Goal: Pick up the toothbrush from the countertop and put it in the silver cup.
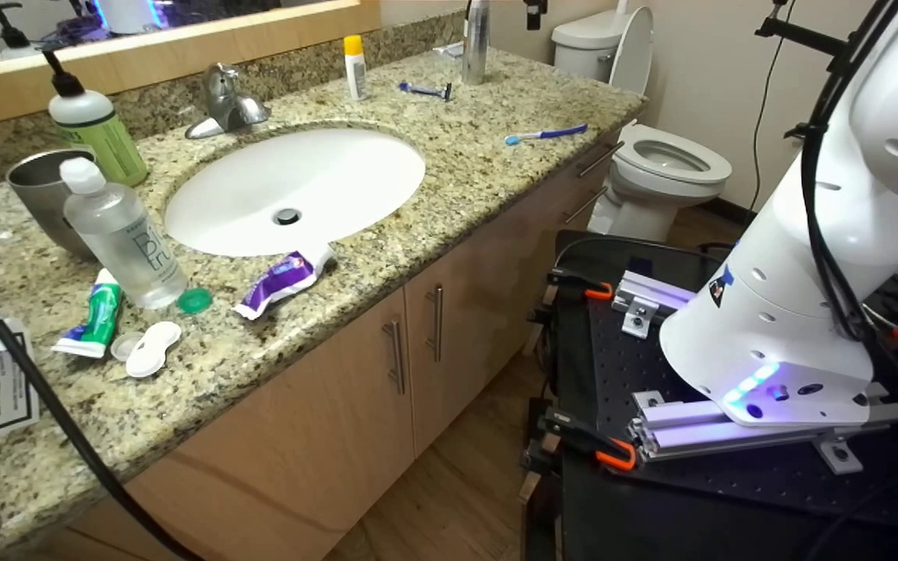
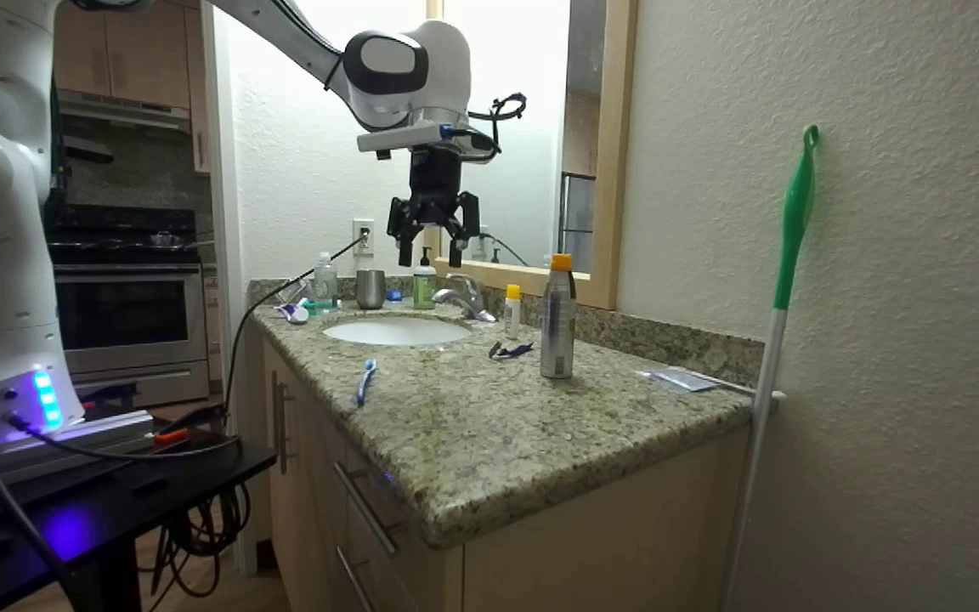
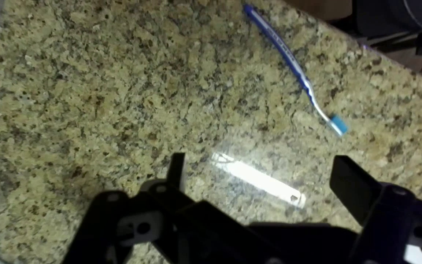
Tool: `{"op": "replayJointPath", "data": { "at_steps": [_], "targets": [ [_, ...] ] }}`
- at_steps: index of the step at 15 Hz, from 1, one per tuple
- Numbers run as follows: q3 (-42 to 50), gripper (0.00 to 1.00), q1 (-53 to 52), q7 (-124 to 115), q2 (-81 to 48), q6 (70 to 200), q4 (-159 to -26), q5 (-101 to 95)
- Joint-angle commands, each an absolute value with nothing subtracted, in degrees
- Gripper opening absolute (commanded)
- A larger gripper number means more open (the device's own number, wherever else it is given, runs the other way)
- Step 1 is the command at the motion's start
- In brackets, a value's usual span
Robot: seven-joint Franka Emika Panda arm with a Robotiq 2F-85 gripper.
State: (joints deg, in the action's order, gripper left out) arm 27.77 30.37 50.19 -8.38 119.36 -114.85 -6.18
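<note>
The blue toothbrush lies flat on the granite countertop near its front edge, beyond the sink; it also shows in an exterior view and in the wrist view, upper right, its light-blue bristle end nearest the gripper. The silver cup stands upright at the far end of the counter, partly behind a clear bottle; it also shows in an exterior view. My gripper hangs pointing down, well above the counter. In the wrist view the gripper is open, with nothing between its fingers.
The clear bottle and green bottle stand beside the cup. A purple-and-white tube lies by the sink. A razor, a yellow-capped bottle and a tall can are near the faucet. A cable crosses the counter end.
</note>
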Motion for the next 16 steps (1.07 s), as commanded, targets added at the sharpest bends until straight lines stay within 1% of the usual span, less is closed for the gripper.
{"op": "replayJointPath", "data": {
  "at_steps": [1, 5, 6, 12, 16],
  "targets": [
    [27.2, 1.0, 31.7, 52.6, -9.3, 119.1, -114.8, -6.0],
    [27.0, 1.0, 32.2, 54.5, -10.2, 119.1, -114.9, -5.9],
    [27.2, 1.0, 32.2, 57.0, -10.2, 119.2, -116.2, -8.4],
    [28.2, 1.0, 35.1, 76.8, -8.2, 126.8, -129.9, -14.1],
    [28.9, 1.0, 39.4, 89.8, -3.4, 137.7, -140.9, -9.5]
  ]
}}
